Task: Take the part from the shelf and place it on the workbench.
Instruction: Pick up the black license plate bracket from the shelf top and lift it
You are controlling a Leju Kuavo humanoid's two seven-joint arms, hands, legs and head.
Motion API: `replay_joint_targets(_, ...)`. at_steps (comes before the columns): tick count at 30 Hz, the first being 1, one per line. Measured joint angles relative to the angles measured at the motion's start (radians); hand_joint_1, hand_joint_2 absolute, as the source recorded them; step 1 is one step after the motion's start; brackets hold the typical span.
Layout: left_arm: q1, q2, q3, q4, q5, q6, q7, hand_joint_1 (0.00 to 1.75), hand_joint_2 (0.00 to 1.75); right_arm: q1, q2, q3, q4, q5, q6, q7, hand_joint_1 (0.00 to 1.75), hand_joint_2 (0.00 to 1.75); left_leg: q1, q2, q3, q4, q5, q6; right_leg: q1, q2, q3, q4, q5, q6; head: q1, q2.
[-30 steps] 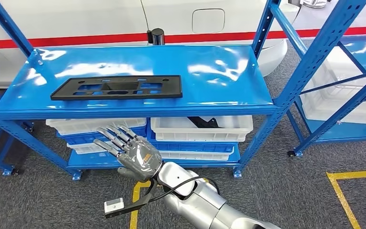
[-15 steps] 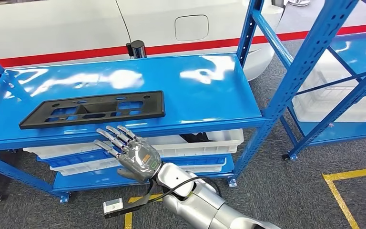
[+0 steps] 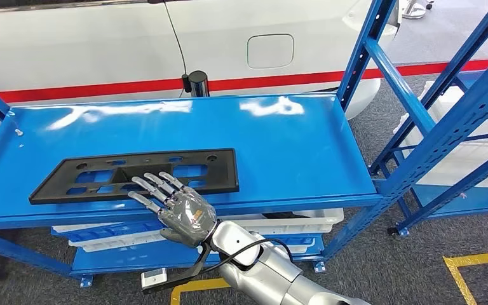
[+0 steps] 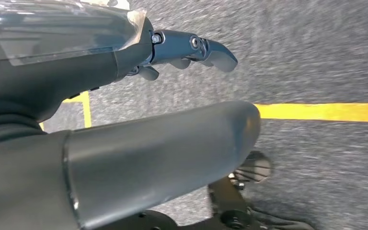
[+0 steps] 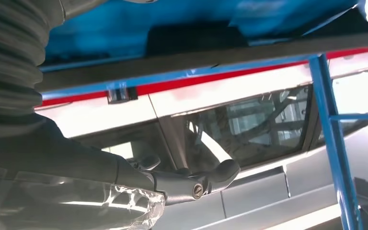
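Observation:
A flat black part with several cut-outs lies lengthwise near the front left of the blue shelf's top board. My right hand is raised at the shelf's front edge. It holds nothing, and its spread fingers reach over the part's near edge, right of its middle. I cannot tell whether they touch it. In the right wrist view my right hand looks across the shelf's top from above. My left hand hangs over the grey floor, empty, with thumb and fingers apart.
White bins sit on the shelf's lower levels. A second blue rack with white bins stands close at the right. Behind the shelf is a white car with a red stripe. Yellow tape marks the grey carpet.
The camera has moved and the shelf now sits lower and nearer in the picture. My right hand, earlier below the shelf's front edge, now overlaps that edge and the part.

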Motion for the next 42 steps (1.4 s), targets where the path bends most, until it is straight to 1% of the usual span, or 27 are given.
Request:
replay_joint_targets(1, 0.0, 0.0, 0.0, 0.0, -0.003, 0.006, 0.0, 0.0, 0.0, 0.001, -0.001, -0.001, 0.001, 0.002, 0.0, 0.001, 0.0, 1.75, -0.001, 0.001, 0.009, 0.0, -0.013, -0.006, 0.002, -0.005, 0.005, -0.024, 0.046, -0.007, -0.001, 0.0)
replay_joint_targets(2, -0.002, -0.001, 0.0, 0.001, -0.007, 0.011, -0.001, 0.0, 0.0, -0.001, -0.001, -0.002, 0.001, 0.004, -0.001, 0.002, 0.0, 1.75, -0.002, 0.002, 0.021, 0.002, -0.023, -0.011, 0.004, -0.007, 0.008, -0.031, 0.066, -0.021, -0.002, 0.0)
replay_joint_targets(3, -0.003, -0.002, 0.0, 0.001, -0.011, 0.016, -0.001, 0.0, 0.0, -0.003, 0.001, -0.003, 0.001, 0.008, -0.002, 0.004, 0.0, 1.75, -0.001, 0.004, 0.024, 0.003, -0.027, -0.015, 0.006, -0.003, 0.016, -0.03, 0.065, -0.04, -0.002, 0.0)
replay_joint_targets(4, -0.005, -0.002, 0.0, 0.001, -0.015, 0.02, 0.0, 0.0, 0.0, -0.007, 0.002, -0.005, 0.0, 0.011, -0.002, 0.006, 0.0, 1.75, 0.002, 0.006, 0.024, 0.016, -0.027, -0.018, 0.005, 0.001, 0.021, -0.031, 0.062, -0.053, -0.003, 0.0)
replay_joint_targets(5, -0.008, -0.004, 0.0, 0.001, -0.017, 0.023, -0.001, 0.0, 0.0, -0.009, 0.004, -0.006, 0.0, 0.014, -0.003, 0.009, 0.0, 1.75, 0.004, 0.007, 0.012, 0.044, -0.029, -0.02, 0.003, 0.004, 0.028, -0.032, 0.057, -0.063, -0.003, 0.0)
replay_joint_targets(6, -0.011, -0.005, -0.001, 0.001, -0.019, 0.025, -0.002, 0.0, 0.0, -0.011, 0.006, -0.007, -0.001, 0.017, -0.003, 0.012, 0.0, 1.75, 0.005, 0.007, -0.012, 0.087, -0.038, -0.023, 0.002, 0.006, 0.035, -0.034, 0.052, -0.072, -0.004, 0.0)
replay_joint_targets(7, -0.013, -0.006, -0.001, 0.001, -0.021, 0.028, -0.004, 0.0, 0.0, -0.011, 0.006, -0.007, -0.001, 0.021, -0.004, 0.016, 0.0, 1.75, 0.006, 0.007, -0.051, 0.149, -0.058, -0.026, 0.002, 0.007, 0.041, -0.035, 0.046, -0.08, -0.003, 0.0)
replay_joint_targets(8, -0.013, -0.008, -0.002, 0.001, -0.024, 0.03, -0.005, 0.0, 0.0, -0.01, 0.006, -0.008, -0.001, 0.027, -0.006, 0.022, 0.0, 1.75, 0.006, 0.007, -0.095, 0.212, -0.086, -0.029, 0.004, 0.008, 0.046, -0.035, 0.04, -0.088, -0.004, 0.0)
replay_joint_targets(9, -0.012, -0.008, -0.001, 0.001, -0.027, 0.031, -0.005, 0.0, 0.0, -0.009, 0.006, -0.008, 0.0, 0.035, -0.007, 0.03, 0.0, 1.75, 0.007, 0.007, -0.137, 0.264, -0.111, -0.032, 0.005, 0.01, 0.052, -0.035, 0.035, -0.093, -0.004, 0.0)
replay_joint_targets(10, -0.011, -0.008, -0.001, 0.001, -0.03, 0.032, -0.006, 0.0, 0.0, -0.009, 0.006, -0.009, 0.0, 0.044, -0.009, 0.039, 0.0, 1.75, 0.007, 0.007, -0.17, 0.293, -0.122, -0.034, 0.007, 0.012, 0.058, -0.035, 0.03, -0.095, -0.004, 0.0)
replay_joint_targets(11, -0.011, -0.008, -0.001, 0.001, -0.033, 0.032, -0.006, 0.0, 0.0, -0.008, 0.006, -0.011, 0.0, 0.052, -0.012, 0.049, 0.0, 1.75, 0.007, 0.007, -0.187, 0.286, -0.107, -0.035, 0.008, 0.014, 0.065, -0.034, 0.024, -0.095, -0.004, 0.0)
replay_joint_targets(12, -0.011, -0.008, 0.0, 0.001, -0.034, 0.032, -0.006, 0.0, 0.0, -0.009, 0.006, -0.012, 0.0, 0.059, -0.013, 0.058, 0.0, 1.75, 0.007, 0.007, -0.187, 0.248, -0.069, -0.034, 0.008, 0.016, 0.073, -0.034, 0.019, -0.094, -0.004, 0.0)
replay_joint_targets(13, -0.011, -0.008, 0.0, 0.001, -0.036, 0.033, -0.007, 0.0, 0.0, -0.009, 0.007, -0.013, 0.0, 0.065, -0.014, 0.068, 0.0, 1.75, 0.007, 0.007, -0.173, 0.186, -0.017, -0.032, 0.008, 0.017, 0.081, -0.034, 0.014, -0.091, -0.004, 0.0)
replay_joint_targets(14, -0.012, -0.008, 0.0, 0.001, -0.037, 0.033, -0.007, 0.0, 0.0, -0.01, 0.007, -0.014, 0.0, 0.071, -0.015, 0.077, 0.0, 1.75, 0.006, 0.008, -0.159, 0.128, 0.024, -0.028, 0.009, 0.018, 0.088, -0.034, 0.01, -0.088, -0.003, 0.0)
replay_joint_targets(15, -0.013, -0.009, 0.0, 0.001, -0.038, 0.034, -0.008, 0.0, 0.0, -0.012, 0.008, -0.015, 0.002, 0.077, -0.017, 0.084, 0.0, 1.75, 0.004, 0.009, -0.148, 0.086, 0.041, -0.023, 0.01, 0.019, 0.093, -0.035, 0.007, -0.083, -0.003, 0.0)
replay_joint_targets(16, -0.014, -0.009, 0.0, 0.001, -0.039, 0.035, -0.008, 0.0, 0.0, -0.012, 0.008, -0.016, 0.003, 0.082, -0.018, 0.089, 0.0, 1.75, 0.0, 0.009, -0.142, 0.063, 0.048, -0.017, 0.012, 0.02, 0.095, -0.035, 0.005, -0.078, -0.003, 0.0)
replay_joint_targets(17, -0.014, -0.01, 0.0, 0.001, -0.039, 0.035, -0.008, 0.0, 0.0, -0.013, 0.009, -0.018, 0.004, 0.085, -0.019, 0.092, 0.0, 1.75, -0.002, 0.009, -0.142, 0.059, 0.052, -0.013, 0.015, 0.02, 0.094, -0.033, 0.0, -0.075, -0.003, 0.0)
replay_joint_targets(18, -0.014, -0.011, 0.0, 0.001, -0.04, 0.036, -0.008, 0.0, 0.0, -0.013, 0.009, -0.019, 0.006, 0.087, -0.02, 0.094, 0.0, 1.75, -0.003, 0.009, -0.141, 0.056, 0.054, -0.013, 0.017, 0.02, 0.093, -0.032, -0.005, -0.077, -0.003, 0.0)
replay_joint_targets(20, -0.013, -0.012, 0.001, 0.001, -0.04, 0.038, -0.008, 0.0, 0.0, -0.013, 0.01, -0.021, 0.007, 0.088, -0.02, 0.094, 0.0, 1.75, -0.002, 0.008, -0.138, 0.051, 0.073, -0.02, 0.02, 0.02, 0.092, -0.03, -0.012, -0.086, -0.002, 0.0)
replay_joint_targets(21, -0.013, -0.013, 0.001, 0.001, -0.04, 0.038, -0.008, 0.0, 0.0, -0.013, 0.01, -0.021, 0.007, 0.088, -0.02, 0.094, 0.0, 1.75, -0.002, 0.008, -0.137, 0.052, 0.068, -0.023, 0.02, 0.02, 0.093, -0.031, -0.012, -0.089, -0.002, 0.0)
replay_joint_targets(27, -0.013, -0.013, 0.001, 0.001, -0.04, 0.038, -0.008, 0.0, 0.0, -0.013, 0.01, -0.021, 0.007, 0.088, -0.021, 0.095, 0.0, 1.75, -0.002, 0.008, -0.137, 0.052, 0.071, -0.021, 0.02, 0.019, 0.093, -0.031, -0.01, -0.09, -0.002, 0.0)
replay_joint_targets(29, -0.014, -0.013, 0.001, 0.001, -0.04, 0.039, -0.008, 0.0, 0.0, -0.014, 0.01, -0.022, 0.008, 0.088, -0.021, 0.095, 0.0, 1.75, -0.005, 0.007, -0.137, 0.052, 0.074, -0.013, 0.019, 0.018, 0.094, -0.032, -0.009, -0.088, -0.003, 0.0)
replay_joint_targets(31, -0.014, -0.014, 0.001, 0.001, -0.04, 0.041, -0.008, 0.0, 0.0, -0.015, 0.009, -0.023, 0.011, 0.087, -0.021, 0.096, 0.0, 1.75, -0.008, 0.006, -0.137, 0.052, 0.075, -0.005, 0.018, 0.017, 0.099, -0.037, -0.007, -0.083, -0.003, 0.0)
replay_joint_targets(32, -0.013, -0.014, 0.001, 0.001, -0.04, 0.041, -0.008, 0.0, 0.0, -0.015, 0.009, -0.024, 0.012, 0.088, -0.021, 0.097, 0.0, 1.75, -0.009, 0.006, -0.138, 0.052, 0.074, -0.003, 0.017, 0.017, 0.102, -0.04, -0.006, -0.08, -0.003, 0.0)
replay_joint_targets(33, -0.013, -0.015, 0.001, 0.001, -0.042, 0.043, -0.008, 0.0, 0.0, -0.016, 0.01, -0.026, 0.015, 0.096, -0.022, 0.105, 0.0, 1.75, -0.009, 0.006, -0.138, 0.052, 0.073, -0.001, 0.016, 0.017, 0.105, -0.043, -0.005, -0.075, -0.003, 0.0)
replay_joint_targets(36, -0.014, -0.016, 0.003, 0.001, -0.051, 0.05, -0.006, 0.0, 0.0, -0.017, 0.01, -0.03, 0.023, 0.139, -0.025, 0.144, 0.0, 1.75, -0.01, 0.006, -0.138, 0.052, 0.07, 0.002, 0.015, 0.017, 0.106, -0.046, -0.007, -0.067, -0.003, 0.0)
replay_joint_targets(42, -0.014, -0.017, 0.012, 0.001, -0.056, 0.062, -0.002, 0.0, 0.0, -0.02, 0.016, -0.029, 0.04, 0.257, -0.029, 0.263, 0.0, 1.75, -0.008, 0.006, -0.138, 0.051, 0.069, 0.002, 0.016, 0.017, 0.105, -0.046, -0.007, -0.067, -0.003, 0.0)
